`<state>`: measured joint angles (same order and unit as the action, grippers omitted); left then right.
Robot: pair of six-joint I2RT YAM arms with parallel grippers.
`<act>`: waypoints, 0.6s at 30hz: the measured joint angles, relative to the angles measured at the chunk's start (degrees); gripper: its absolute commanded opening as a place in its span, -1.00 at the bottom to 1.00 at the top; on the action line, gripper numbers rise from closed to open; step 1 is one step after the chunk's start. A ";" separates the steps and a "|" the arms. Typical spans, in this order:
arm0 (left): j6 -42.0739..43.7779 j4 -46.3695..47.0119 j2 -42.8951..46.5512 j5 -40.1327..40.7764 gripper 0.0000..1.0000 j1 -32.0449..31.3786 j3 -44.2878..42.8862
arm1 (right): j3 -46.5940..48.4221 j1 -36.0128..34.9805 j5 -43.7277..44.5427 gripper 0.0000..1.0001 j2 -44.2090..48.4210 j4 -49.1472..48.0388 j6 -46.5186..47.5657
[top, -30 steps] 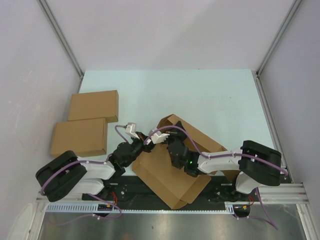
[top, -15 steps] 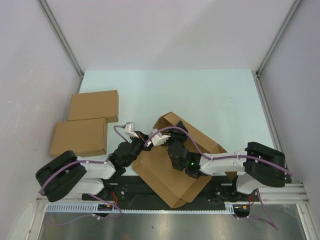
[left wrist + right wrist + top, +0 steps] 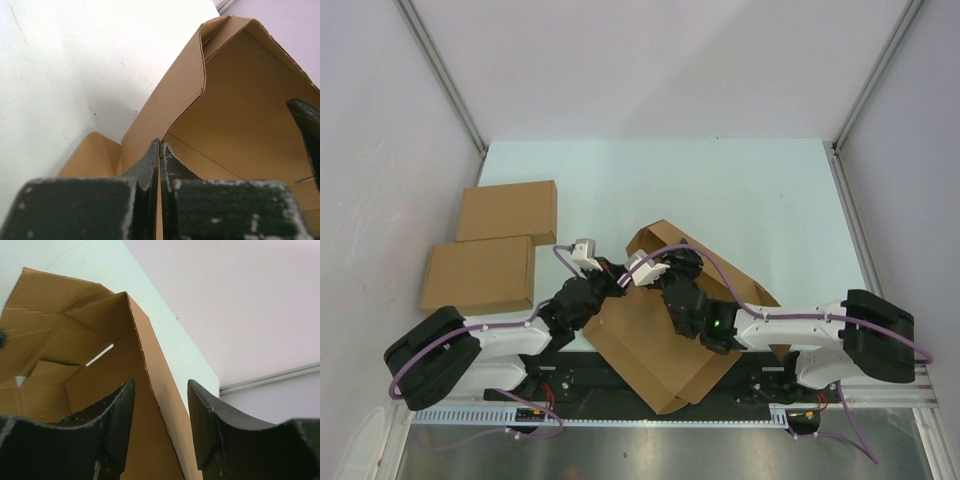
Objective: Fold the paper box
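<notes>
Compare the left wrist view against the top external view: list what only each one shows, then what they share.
Only the left wrist view: the left fingers pinched shut on a raised wall of the paper box, with the wall's corrugated cut edge plain to see. Only the top external view: the two finished flat boxes at the table's left side, the right arm, and the paper box's whole outline. Both: the paper box and the pale table.

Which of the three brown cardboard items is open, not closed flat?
The paper box in the middle, flaps raised; the two finished boxes at left lie closed.
</notes>
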<state>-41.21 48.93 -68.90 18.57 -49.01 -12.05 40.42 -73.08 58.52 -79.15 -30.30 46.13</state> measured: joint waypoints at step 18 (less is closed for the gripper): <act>8.35 3.54 -3.19 6.47 -0.99 -2.45 -1.27 | 7.50 4.13 -11.50 -0.04 6.84 17.31 -14.95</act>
<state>-32.86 52.47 -72.10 25.04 -51.46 -13.32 47.92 -68.95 47.03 -72.31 -12.99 31.18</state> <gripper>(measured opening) 0.005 0.476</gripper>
